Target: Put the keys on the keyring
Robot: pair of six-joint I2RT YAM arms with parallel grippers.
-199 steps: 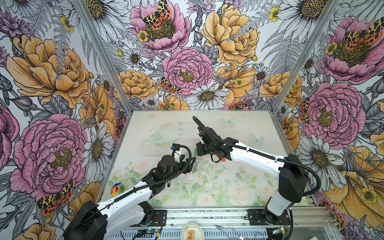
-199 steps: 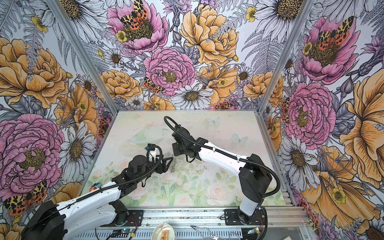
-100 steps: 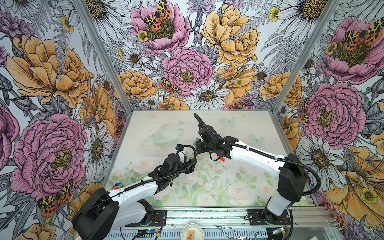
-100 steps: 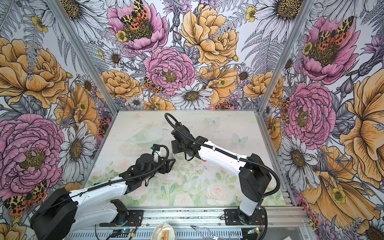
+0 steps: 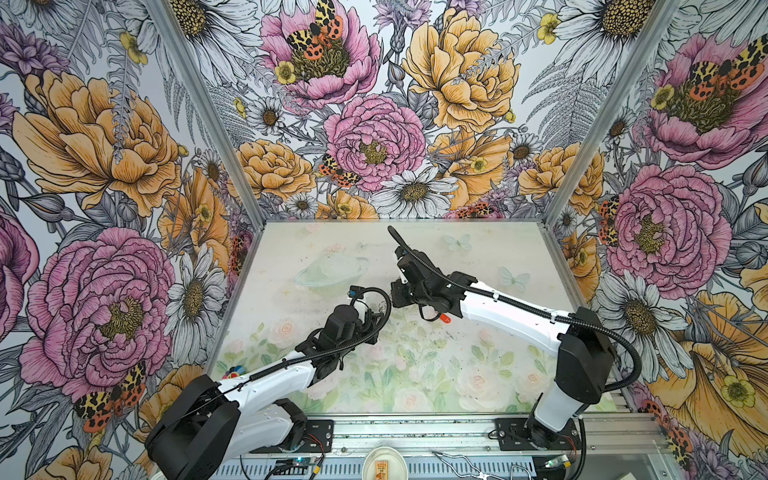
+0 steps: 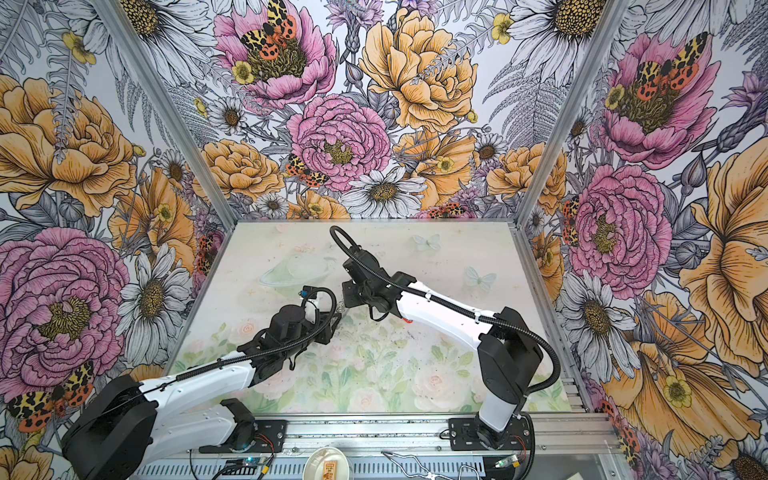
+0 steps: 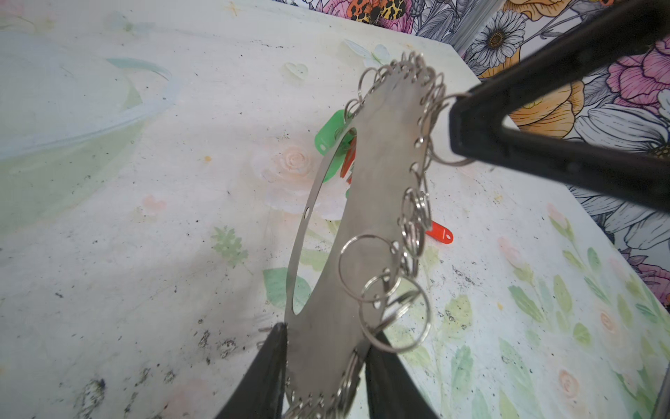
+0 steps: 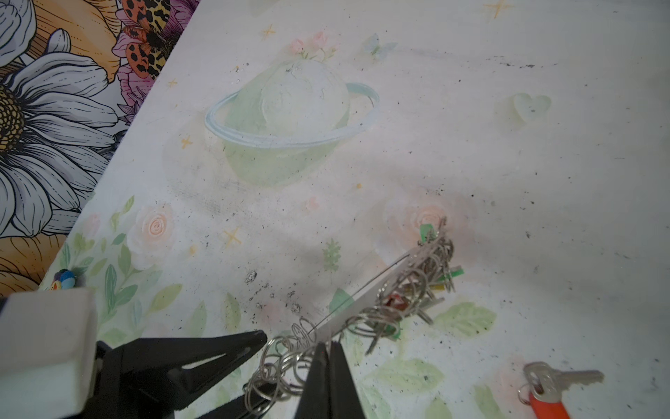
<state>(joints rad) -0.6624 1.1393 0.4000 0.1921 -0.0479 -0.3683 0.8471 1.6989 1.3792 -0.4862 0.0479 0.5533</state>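
At the near left corner of the table [image 5: 457, 374] lay a small cluster of coloured bits [image 5: 235, 371], too small to make out. Farther in, near the middle, the left gripper [image 7: 328, 332] pointed toward the far right. Its fingers [image 7: 270, 366] stood on either side of the nearer rim of the keyring [image 7: 377, 188]. Whether they pressed on it could not be told.

The keyring stood on edge above the table, tilted, with the split rings [image 7: 366, 268] along its outer edge hanging loose. To its right a red-headed key [image 8: 547, 397] lay flat on the table, well apart from the ring and under the right arm.

At the keyring's farther rim, the right gripper [image 8: 328, 344] came in from the right with its jaws together. It was pinched on the keyring at the fringe of split rings. A green key head [image 7: 331, 134] showed behind the plate near that far rim, partly through the big hole. Other coloured heads hung among the rings there, tangled and hard to separate.
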